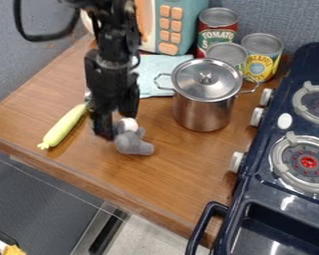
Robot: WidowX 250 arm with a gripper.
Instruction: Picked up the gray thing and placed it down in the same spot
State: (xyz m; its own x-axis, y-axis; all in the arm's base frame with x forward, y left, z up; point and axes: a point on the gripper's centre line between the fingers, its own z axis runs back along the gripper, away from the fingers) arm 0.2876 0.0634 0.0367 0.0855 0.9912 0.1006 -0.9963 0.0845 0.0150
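The gripper (115, 125) hangs low beside the gray toy (133, 143), likely so it can lift or release it without a drop, though I cannot tell whether it grips the toy, which lies on the desk (182, 182) near the lidded pot (203, 107).

Looks like a play kitchen set up in a robotics lab rather than a home. Suggests cooking with a navy toy stove (254, 196), complete with burners (308, 162) and knobs (257, 117), beside a wood-grained table (182, 174) bearing a teal microwave (185, 20) with orange buttons, food cans (256, 64) and a lidded metal pot (203, 109). Suggests a lab with a black robot arm (112, 45) hanging over the table, near plain gray walls (282, 17).
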